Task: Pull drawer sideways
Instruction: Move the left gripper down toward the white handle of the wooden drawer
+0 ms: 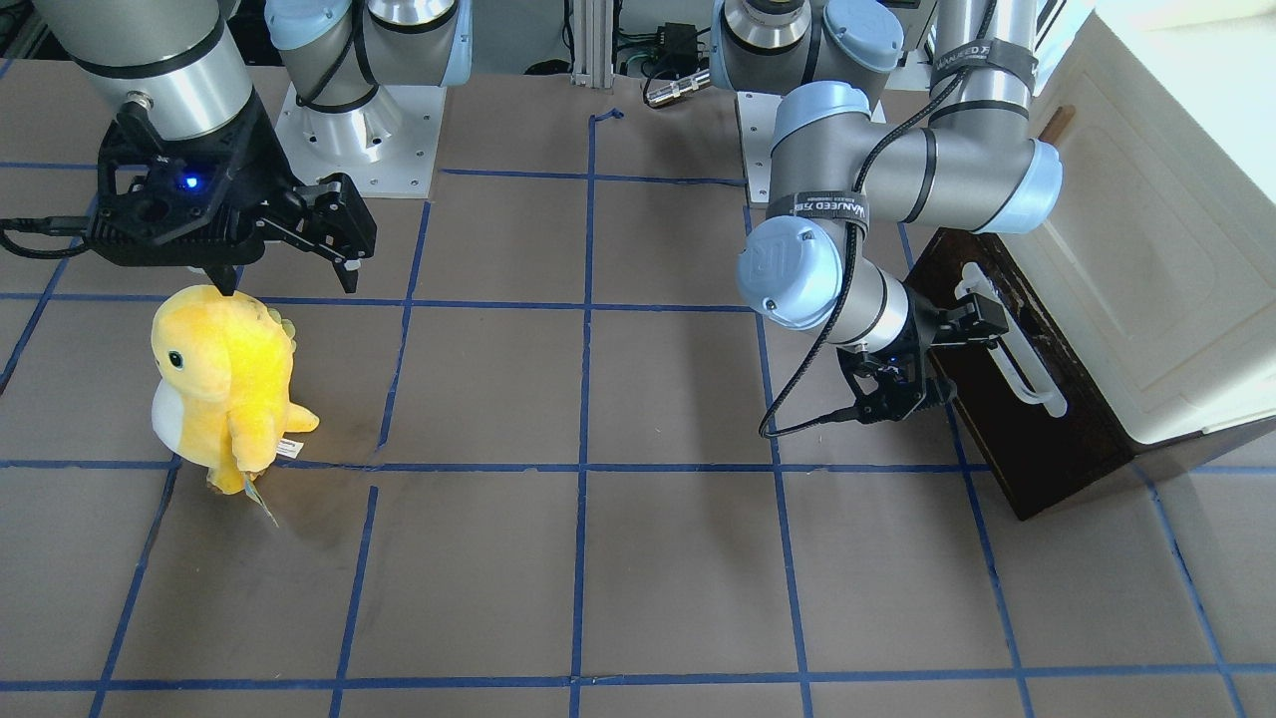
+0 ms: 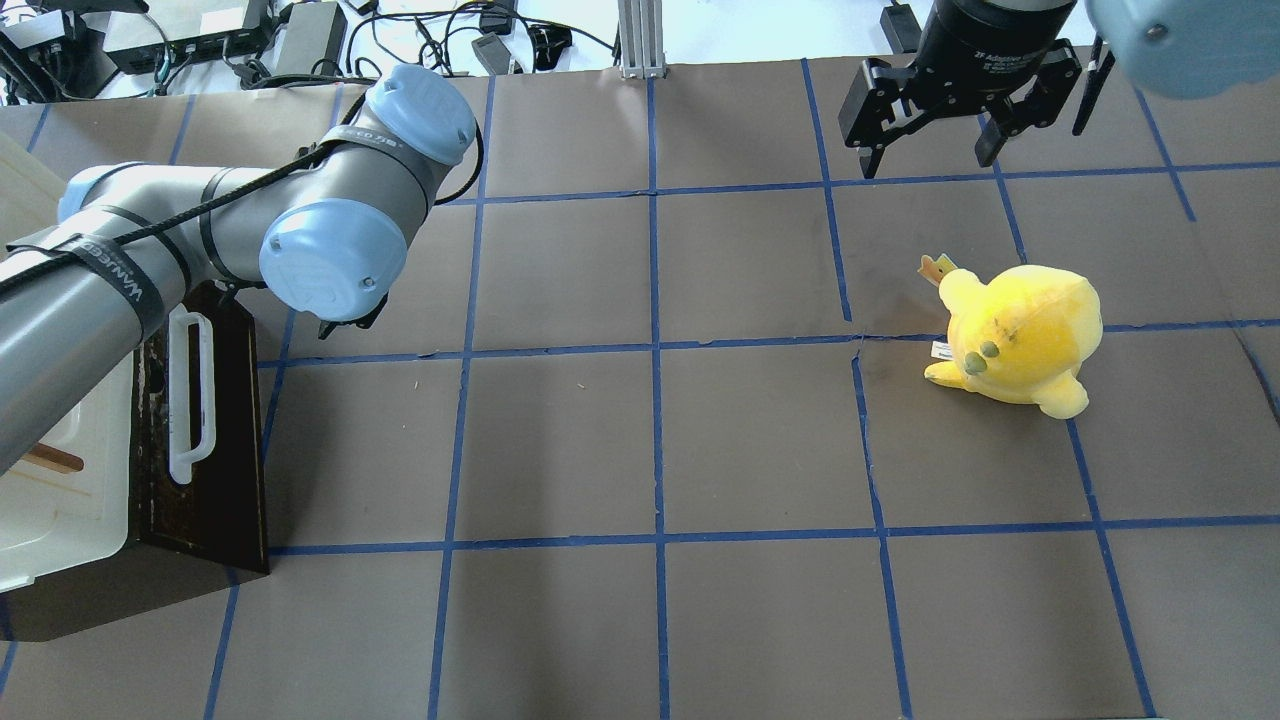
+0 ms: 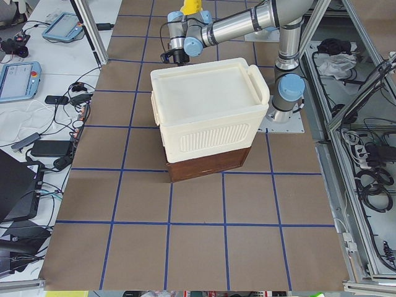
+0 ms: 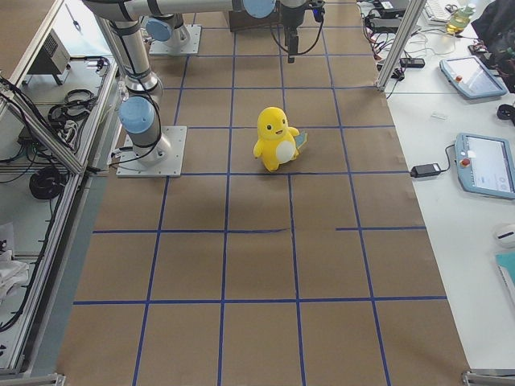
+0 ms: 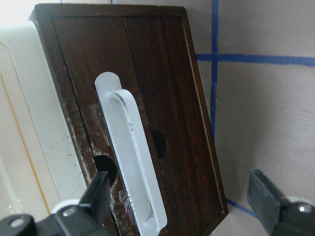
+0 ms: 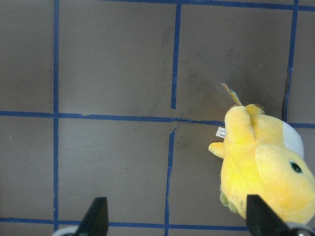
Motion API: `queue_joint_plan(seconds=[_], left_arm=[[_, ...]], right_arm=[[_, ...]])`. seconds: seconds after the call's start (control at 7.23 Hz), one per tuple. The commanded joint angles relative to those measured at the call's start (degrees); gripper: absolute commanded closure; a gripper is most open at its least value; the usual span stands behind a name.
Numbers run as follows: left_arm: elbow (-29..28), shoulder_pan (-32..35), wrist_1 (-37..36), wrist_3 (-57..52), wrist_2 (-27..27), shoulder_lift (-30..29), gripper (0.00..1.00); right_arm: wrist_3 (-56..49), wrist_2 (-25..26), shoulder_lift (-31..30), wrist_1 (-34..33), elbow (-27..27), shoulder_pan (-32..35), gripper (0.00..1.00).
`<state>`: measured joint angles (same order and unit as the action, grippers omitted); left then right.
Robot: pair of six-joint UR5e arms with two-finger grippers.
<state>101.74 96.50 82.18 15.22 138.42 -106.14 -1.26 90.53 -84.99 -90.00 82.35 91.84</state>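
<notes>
Left wrist-mounted view shows you the step in hand, the approach to the grasp. At the robot's left end of the surface (image 2: 650,440), the cream cabinet (image 3: 210,117) sits over the dark wooden drawer (image 5: 162,88). Its white bar handle (image 5: 130,157) lies ahead of the spread fingers of the left gripper (image 5: 182,189), not yet pinched. Next, I judge, you should close on the bar and pull straight outward. The right gripper (image 2: 927,160) hangs released, well apart from the drawer.
</notes>
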Motion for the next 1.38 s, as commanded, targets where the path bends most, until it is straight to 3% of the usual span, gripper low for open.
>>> queue_joint_plan(seconds=[0.0, 0.14, 0.28, 0.83, 0.97, 1.25], left_arm=[[0.9, 0.0, -0.2, 0.9, 2.3, -1.2, 0.00], [2.6, 0.0, 0.3, 3.0, 2.8, -2.5, 0.00], [5.1, 0.0, -0.4, 6.9, 8.0, -4.5, 0.00], [3.8, -0.2, 1.7, 8.6, 13.5, -6.1, 0.00], [4.4, -0.3, 4.4, 9.1, 17.4, -5.7, 0.00], [4.6, -0.9, 7.9, 9.7, 17.5, -5.7, 0.00]], right_arm=[[0.0, 0.0, 0.0, 0.0, 0.0, 0.0, 0.00], [0.0, 0.0, 0.0, 0.0, 0.0, 0.0, 0.00], [0.0, 0.0, 0.0, 0.0, 0.0, 0.0, 0.00], [0.0, 0.0, 0.0, 0.0, 0.0, 0.0, 0.00], [0.0, 0.0, 0.0, 0.0, 0.0, 0.0, 0.00], [0.0, 0.0, 0.0, 0.0, 0.0, 0.0, 0.00]])
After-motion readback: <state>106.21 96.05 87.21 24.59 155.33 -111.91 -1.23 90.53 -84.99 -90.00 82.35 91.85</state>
